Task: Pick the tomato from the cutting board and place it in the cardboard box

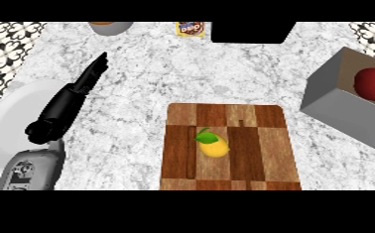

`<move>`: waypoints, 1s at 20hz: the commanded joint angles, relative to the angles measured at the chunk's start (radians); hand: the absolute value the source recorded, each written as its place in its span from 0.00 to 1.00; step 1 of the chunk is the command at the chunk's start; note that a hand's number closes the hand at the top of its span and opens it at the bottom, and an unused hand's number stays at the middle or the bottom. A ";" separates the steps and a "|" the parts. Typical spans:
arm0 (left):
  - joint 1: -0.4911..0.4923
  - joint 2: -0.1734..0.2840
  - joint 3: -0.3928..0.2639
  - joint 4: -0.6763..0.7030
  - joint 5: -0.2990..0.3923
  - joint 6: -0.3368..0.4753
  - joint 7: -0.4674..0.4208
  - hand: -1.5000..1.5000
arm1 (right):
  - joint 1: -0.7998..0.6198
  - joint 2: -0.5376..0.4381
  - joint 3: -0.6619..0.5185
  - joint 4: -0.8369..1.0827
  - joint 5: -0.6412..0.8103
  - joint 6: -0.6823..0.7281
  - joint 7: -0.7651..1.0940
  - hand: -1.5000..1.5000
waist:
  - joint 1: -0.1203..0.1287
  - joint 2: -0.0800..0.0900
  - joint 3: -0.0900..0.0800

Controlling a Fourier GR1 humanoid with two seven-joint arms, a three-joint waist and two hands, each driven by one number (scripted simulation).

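Tomato, red and round (365,84), already sits in your grey cardboard box (330,90) at the counter's right edge; it looks smooth and soft, so cup its sides. Your left hand (77,93) rests with fingers straight near the left edge; the right hand isn't visible.

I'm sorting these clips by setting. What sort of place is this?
Most likely a kitchen counter: a speckled stone worktop carries a wooden cutting board with a yellow fruit on it, and a food packet stands at the back edge.
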 commanded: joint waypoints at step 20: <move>-0.027 -0.010 0.008 0.013 -0.010 0.004 0.034 0.50 | -0.255 -0.038 -0.208 0.722 -0.352 0.161 -0.447 0.00 | -0.018 -0.010 0.004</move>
